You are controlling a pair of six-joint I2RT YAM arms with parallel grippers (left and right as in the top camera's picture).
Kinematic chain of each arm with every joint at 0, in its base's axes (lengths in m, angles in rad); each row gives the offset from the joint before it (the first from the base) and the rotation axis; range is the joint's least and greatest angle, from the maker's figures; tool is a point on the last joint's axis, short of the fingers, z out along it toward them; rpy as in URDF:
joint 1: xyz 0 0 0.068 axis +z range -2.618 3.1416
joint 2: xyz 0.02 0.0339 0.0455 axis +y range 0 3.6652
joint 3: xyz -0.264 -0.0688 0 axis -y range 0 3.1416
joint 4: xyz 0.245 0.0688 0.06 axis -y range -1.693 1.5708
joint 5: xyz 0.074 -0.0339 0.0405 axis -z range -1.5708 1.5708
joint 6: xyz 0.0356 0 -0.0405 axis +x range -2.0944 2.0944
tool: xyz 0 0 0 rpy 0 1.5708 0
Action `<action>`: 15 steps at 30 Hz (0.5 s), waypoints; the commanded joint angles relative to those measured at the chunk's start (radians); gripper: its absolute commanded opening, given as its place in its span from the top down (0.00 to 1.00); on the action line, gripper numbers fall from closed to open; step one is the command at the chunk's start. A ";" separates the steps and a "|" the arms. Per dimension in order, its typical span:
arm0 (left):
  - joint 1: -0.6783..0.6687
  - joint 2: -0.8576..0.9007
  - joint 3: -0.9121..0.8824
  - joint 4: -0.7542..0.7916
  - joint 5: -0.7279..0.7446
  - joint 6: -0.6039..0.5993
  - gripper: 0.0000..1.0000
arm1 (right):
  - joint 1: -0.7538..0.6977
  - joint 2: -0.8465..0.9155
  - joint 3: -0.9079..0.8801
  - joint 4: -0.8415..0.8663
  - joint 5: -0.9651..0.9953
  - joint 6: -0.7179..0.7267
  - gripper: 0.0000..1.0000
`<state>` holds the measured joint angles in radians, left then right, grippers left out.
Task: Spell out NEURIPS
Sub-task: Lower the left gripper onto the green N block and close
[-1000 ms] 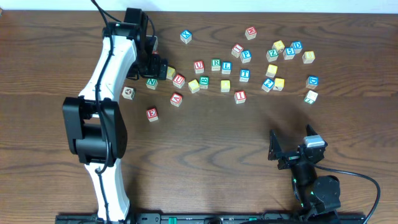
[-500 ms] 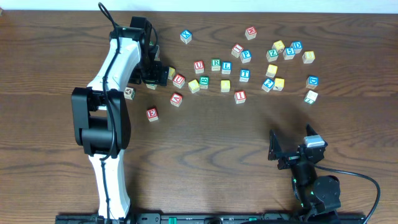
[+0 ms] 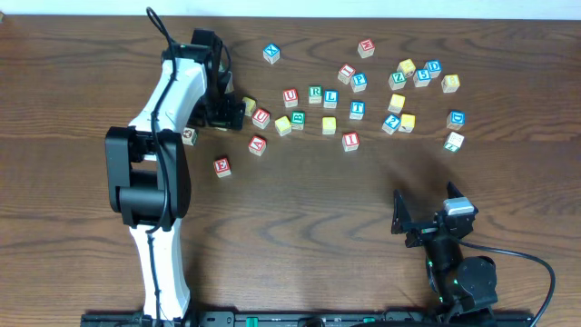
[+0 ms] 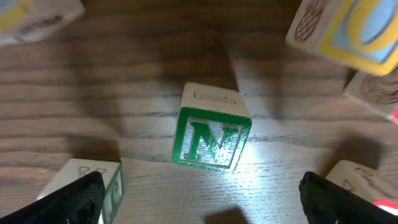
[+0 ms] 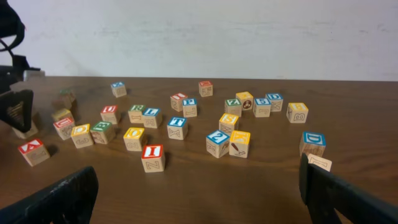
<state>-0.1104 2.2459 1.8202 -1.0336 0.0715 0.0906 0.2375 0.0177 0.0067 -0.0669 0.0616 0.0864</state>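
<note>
From above, the left gripper [image 3: 224,113] stands low over the left end of the scattered blocks, in the upper left of the frame. It covers the block under it, so that block cannot be seen here. The red E block [image 3: 221,166] lies lower in the frame, apart from the rest. The right gripper [image 3: 406,225] rests in the lower right, well apart from all letters, so the left arm is clearly the nearer one.

In the left wrist view, the green N block [image 4: 211,140] sits on the table [image 4: 155,81] in the centre of the frame, between the two dark fingers [image 4: 68,202]. The fingers are spread wide and do not touch it. The block lies a little above the fingertips in the frame and is turned slightly against the line between them. I judge the claw must advance a little before it closes. A neighbour block [image 4: 84,167] at the lower left is just beside one finger and may get pushed.

In the right wrist view, the right claw is apart and empty, with the blocks far ahead of it.
</note>
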 commanded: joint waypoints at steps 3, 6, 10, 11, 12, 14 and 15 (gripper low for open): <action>0.002 0.004 -0.033 0.021 -0.013 0.029 0.02 | -0.008 -0.004 -0.001 -0.004 -0.001 -0.006 0.01; 0.002 0.004 -0.033 0.033 -0.013 0.032 0.02 | -0.008 -0.004 -0.001 -0.004 -0.001 -0.006 0.01; 0.002 0.004 -0.034 0.061 -0.013 0.040 0.02 | -0.008 -0.004 -0.001 -0.004 -0.001 -0.006 0.01; 0.002 0.004 -0.034 0.071 -0.013 0.043 0.02 | -0.008 -0.004 -0.001 -0.004 -0.001 -0.006 0.01; 0.002 0.004 -0.034 0.080 -0.013 0.045 0.02 | -0.008 -0.004 -0.001 -0.004 -0.001 -0.006 0.01; 0.002 0.004 -0.034 0.098 -0.013 0.047 0.02 | -0.008 -0.004 -0.001 -0.004 -0.001 -0.006 0.01; 0.002 0.004 -0.034 0.107 -0.013 0.047 0.02 | -0.008 -0.004 -0.001 -0.004 -0.001 -0.006 0.01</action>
<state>-0.1104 2.2459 1.7939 -0.9360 0.0715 0.1165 0.2375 0.0177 0.0067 -0.0669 0.0616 0.0864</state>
